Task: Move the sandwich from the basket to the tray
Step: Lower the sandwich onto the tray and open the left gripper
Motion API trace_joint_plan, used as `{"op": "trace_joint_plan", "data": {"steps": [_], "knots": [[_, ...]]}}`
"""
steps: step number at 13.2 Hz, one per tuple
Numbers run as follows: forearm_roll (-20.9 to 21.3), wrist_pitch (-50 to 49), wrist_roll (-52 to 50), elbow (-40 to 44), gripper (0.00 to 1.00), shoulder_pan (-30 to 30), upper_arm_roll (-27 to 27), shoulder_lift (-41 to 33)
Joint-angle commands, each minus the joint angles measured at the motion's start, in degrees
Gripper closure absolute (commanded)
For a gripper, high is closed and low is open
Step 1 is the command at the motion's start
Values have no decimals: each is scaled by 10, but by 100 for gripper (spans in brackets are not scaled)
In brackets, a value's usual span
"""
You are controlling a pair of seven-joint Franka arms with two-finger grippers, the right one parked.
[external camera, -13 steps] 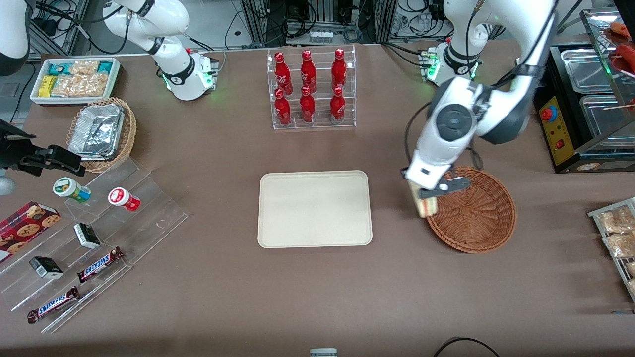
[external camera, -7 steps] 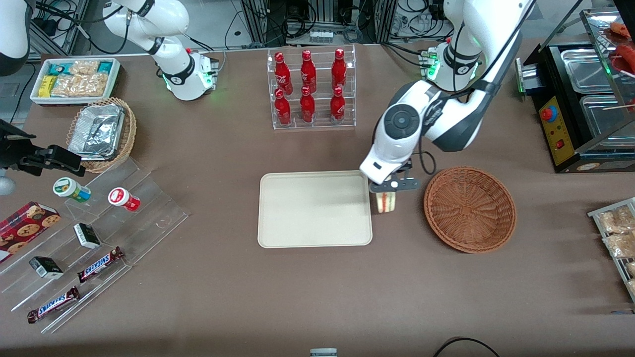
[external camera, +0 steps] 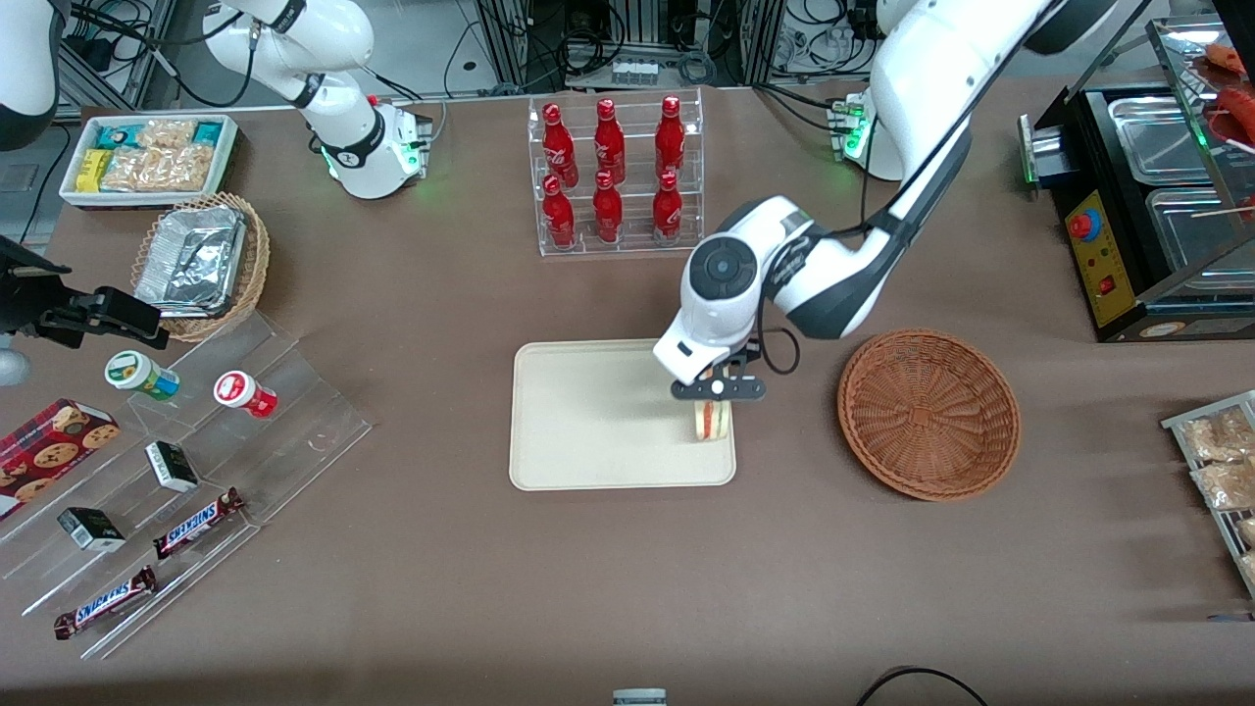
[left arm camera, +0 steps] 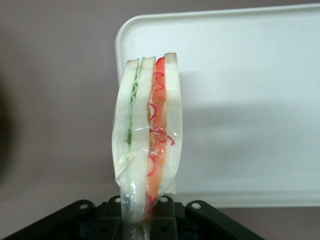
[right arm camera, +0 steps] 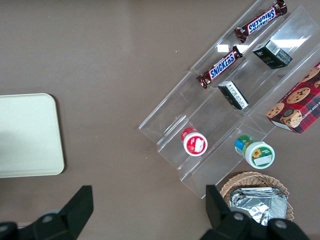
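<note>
The sandwich (external camera: 713,420), a wrapped wedge of white bread with red and green filling, hangs from my left gripper (external camera: 717,389), which is shut on its wrapper. It is held over the tray (external camera: 598,412), above the edge nearest the basket. In the left wrist view the sandwich (left arm camera: 148,130) stands upright between the fingers, with the cream tray (left arm camera: 250,100) beneath and beside it. The round reddish-brown wicker basket (external camera: 928,413) sits on the table beside the tray, toward the working arm's end, with nothing in it.
A clear rack of red bottles (external camera: 614,176) stands farther from the front camera than the tray. A tan wicker basket with a foil container (external camera: 201,263), a white bin of snacks (external camera: 147,157) and clear steps with snacks (external camera: 196,461) lie toward the parked arm's end.
My gripper has carried the sandwich from the basket's rim sideways across the table gap to above the tray's near-basket edge. The basket is left bare.
</note>
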Motion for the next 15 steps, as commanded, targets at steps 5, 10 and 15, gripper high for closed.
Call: {"op": "trace_joint_plan", "data": {"steps": [5,10,15], "knots": [[21,21,-13,65,100,-28,-1,67],[33,22,-15,84,100,-37,-1,88],[38,34,-17,85,100,-41,0,97]]}}
